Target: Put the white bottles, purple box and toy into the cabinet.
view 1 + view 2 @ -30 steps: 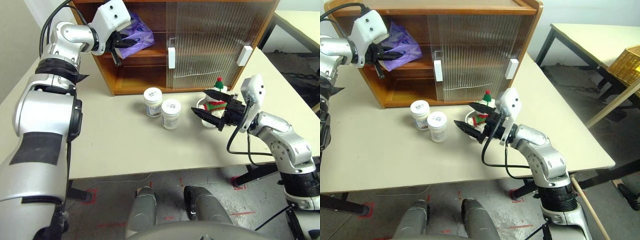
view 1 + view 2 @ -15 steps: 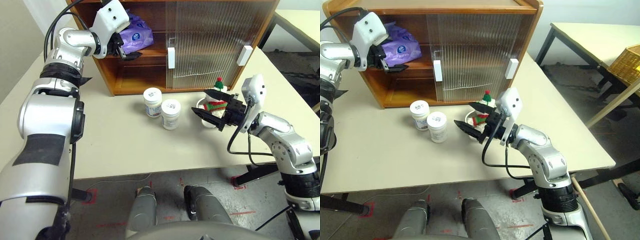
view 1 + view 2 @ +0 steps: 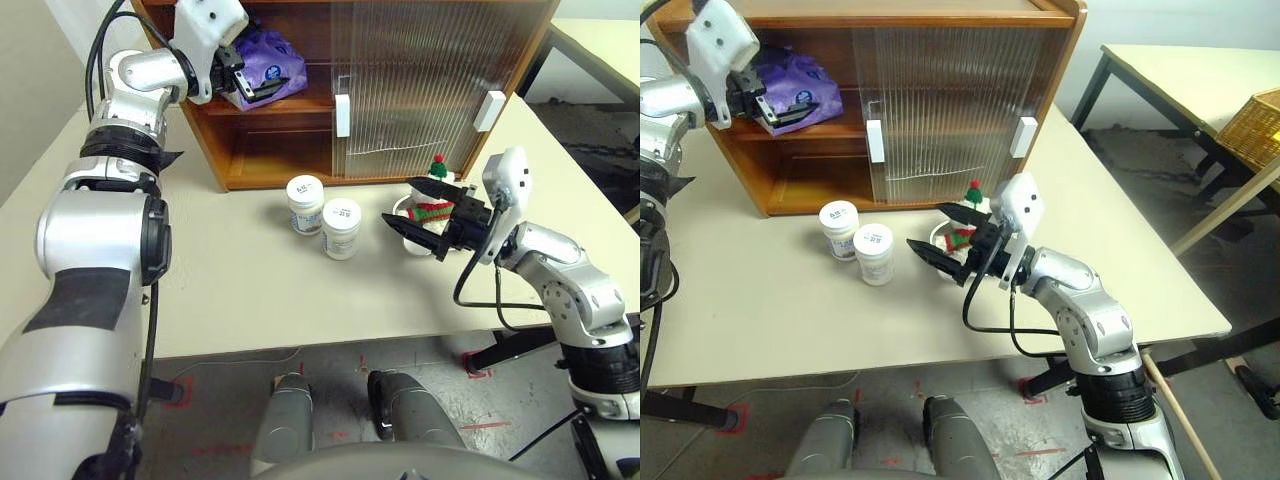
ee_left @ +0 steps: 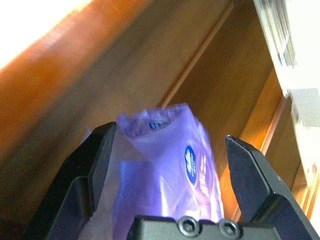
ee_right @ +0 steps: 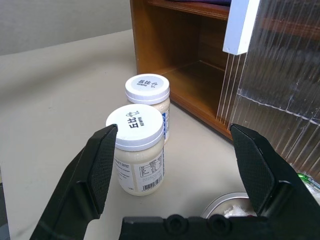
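Observation:
The purple box (image 3: 270, 65) lies on the upper shelf in the open left half of the cabinet (image 3: 440, 60). My left gripper (image 3: 250, 85) is open just in front of it, its fingers on either side of the purple box (image 4: 185, 160) and apart from it. Two white bottles (image 3: 306, 203) (image 3: 342, 227) stand side by side on the table before the cabinet. The toy (image 3: 436, 205) sits in a steel bowl. Beside that bowl my right gripper (image 3: 418, 208) hovers open, pointing toward the white bottles (image 5: 136, 150).
The steel bowl (image 3: 404, 212) rests on the beige table (image 3: 230, 290) right of the bottles. Both ribbed sliding doors (image 3: 420, 80) cover the cabinet's right half. A second table with a wicker basket (image 3: 1252, 120) stands off to the right.
My left gripper is still open in front of the purple box, which still rests on the upper shelf; the hand has lifted slightly. The right arm has not moved.

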Robot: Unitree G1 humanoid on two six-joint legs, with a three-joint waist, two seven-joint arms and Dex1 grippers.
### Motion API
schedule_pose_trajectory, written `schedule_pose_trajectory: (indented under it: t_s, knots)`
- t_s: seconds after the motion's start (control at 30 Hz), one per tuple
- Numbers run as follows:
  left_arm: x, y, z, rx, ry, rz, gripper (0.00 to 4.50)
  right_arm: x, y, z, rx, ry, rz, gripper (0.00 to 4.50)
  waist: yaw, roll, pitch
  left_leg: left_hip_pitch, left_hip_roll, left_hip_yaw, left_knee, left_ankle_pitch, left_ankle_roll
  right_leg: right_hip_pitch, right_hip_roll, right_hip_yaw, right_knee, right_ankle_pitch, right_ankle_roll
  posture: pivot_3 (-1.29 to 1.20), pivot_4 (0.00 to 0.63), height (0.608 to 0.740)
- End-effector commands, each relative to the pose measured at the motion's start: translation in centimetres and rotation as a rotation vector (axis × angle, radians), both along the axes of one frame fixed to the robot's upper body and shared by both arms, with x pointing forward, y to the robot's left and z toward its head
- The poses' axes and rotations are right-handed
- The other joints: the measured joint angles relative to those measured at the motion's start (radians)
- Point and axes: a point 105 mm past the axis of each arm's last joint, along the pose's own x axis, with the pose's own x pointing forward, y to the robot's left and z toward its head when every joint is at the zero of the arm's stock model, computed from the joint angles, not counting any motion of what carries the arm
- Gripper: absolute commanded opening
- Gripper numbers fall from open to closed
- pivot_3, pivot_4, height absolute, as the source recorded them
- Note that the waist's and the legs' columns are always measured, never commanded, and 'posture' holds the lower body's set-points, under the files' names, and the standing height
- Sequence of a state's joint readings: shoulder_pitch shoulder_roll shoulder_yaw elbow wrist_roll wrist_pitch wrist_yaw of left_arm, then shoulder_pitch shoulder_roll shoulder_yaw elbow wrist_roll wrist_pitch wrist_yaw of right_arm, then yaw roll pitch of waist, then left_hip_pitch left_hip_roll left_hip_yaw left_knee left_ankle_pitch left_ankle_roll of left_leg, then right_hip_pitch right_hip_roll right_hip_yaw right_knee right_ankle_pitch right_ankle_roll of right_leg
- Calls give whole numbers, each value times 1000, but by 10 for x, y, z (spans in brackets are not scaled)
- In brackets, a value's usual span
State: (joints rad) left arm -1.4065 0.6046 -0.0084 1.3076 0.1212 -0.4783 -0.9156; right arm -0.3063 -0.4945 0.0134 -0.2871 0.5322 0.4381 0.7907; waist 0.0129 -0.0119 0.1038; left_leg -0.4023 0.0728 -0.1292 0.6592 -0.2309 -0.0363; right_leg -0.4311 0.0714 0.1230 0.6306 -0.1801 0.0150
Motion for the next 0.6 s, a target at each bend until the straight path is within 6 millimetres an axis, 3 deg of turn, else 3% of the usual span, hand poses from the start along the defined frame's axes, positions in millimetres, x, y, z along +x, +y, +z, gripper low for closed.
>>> schedule_pose_trajectory:
  t_s: [0.03, 0.13, 0.3, 0.4, 0.6]
  knots:
    - [-11, -8, 9, -172, 27, -150, 4490, 0, 1, -1, -6, 1, 10, 4500, -1, 0, 0, 0, 0, -1, 0, 0, 0, 0, 0, 1, 0, 0, 0, 18, 93, 740]
    - [-22, -13, 10, -242, 44, -284, 4490, 0, 0, -2, -8, 3, 13, 4500, 3, 0, -1, 0, 0, -1, 0, 0, 0, 1, -1, 1, 1, 0, 0, 18, 93, 740]
    - [-30, -7, 1, -296, 99, -344, 4490, 1, 0, -3, -10, 6, 22, 4500, 5, 1, -1, 1, 1, -1, 2, 0, 0, 1, 0, 0, 2, 0, -1, 39, 93, 740]
    - [-33, -2, -4, -357, 124, -342, 3836, 1, 1, -3, -10, 6, 26, 4500, 5, 1, -1, 2, 1, 0, 3, 1, 1, 2, 0, 0, 3, 1, -1, 43, 96, 740]
    - [-42, 0, -39, -426, 183, -282, 1770, 1, 2, -2, -11, 6, 33, 4500, 9, 1, -2, 4, 1, 0, 4, 2, 2, 5, 0, -1, 3, 2, -1, 52, 103, 740]
